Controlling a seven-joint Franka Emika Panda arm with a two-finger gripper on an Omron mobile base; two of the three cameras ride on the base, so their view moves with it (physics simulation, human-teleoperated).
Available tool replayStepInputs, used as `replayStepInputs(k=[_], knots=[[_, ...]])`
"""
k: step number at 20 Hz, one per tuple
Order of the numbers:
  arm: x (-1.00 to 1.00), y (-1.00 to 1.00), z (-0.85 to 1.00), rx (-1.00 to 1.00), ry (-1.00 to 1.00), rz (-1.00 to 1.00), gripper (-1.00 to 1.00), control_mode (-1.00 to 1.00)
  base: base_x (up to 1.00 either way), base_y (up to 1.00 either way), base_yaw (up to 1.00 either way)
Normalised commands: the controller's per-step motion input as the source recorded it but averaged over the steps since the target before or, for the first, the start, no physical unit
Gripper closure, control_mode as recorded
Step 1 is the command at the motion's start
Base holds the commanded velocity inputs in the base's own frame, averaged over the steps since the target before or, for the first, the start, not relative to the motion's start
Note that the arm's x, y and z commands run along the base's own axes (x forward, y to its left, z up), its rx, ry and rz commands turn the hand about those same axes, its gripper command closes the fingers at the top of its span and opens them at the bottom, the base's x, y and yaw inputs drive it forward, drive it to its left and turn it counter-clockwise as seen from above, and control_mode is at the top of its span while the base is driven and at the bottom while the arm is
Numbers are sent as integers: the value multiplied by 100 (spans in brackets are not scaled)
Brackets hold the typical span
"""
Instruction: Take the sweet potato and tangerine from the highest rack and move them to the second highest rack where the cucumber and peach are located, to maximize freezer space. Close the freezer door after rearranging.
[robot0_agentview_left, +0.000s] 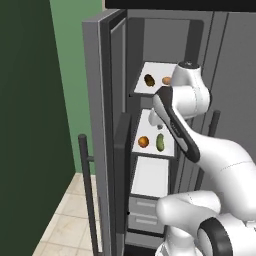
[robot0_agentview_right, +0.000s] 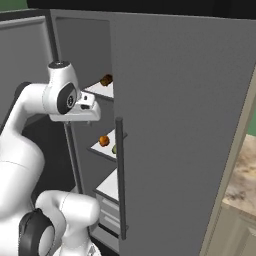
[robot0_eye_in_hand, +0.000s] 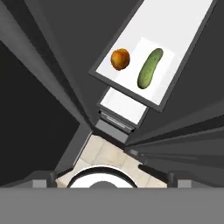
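Inside the open freezer (robot0_agentview_left: 150, 45), the sweet potato (robot0_agentview_left: 149, 80) and the tangerine (robot0_agentview_left: 166, 80) lie side by side, a little apart, on the highest rack (robot0_agentview_left: 142, 89). One shelf down, the peach (robot0_agentview_left: 143, 142) and the cucumber (robot0_agentview_left: 160, 142) rest near each other on the second highest rack (robot0_eye_in_hand: 183, 57). The freezer door (robot0_agentview_left: 100, 140) stands swung wide. The arm's hand hangs before the shelves; its claw is open.
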Motion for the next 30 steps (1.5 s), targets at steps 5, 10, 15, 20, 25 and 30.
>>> replayStepInputs(k=[5,10,15,20,25,30], knots=[[1,51,-7,-3,1,10,-100,-100,0,0,0],[0,46,-1,0,0,18,-100,-100,0,0,0],[-5,40,0,0,0,13,-100,-100,0,0,0],[-18,37,-2,0,0,8,-100,-100,0,0,0],[-12,34,-5,0,0,0,-100,-100,0,0,0],[-1,36,-4,0,0,0,-100,-100,0,0,0]])
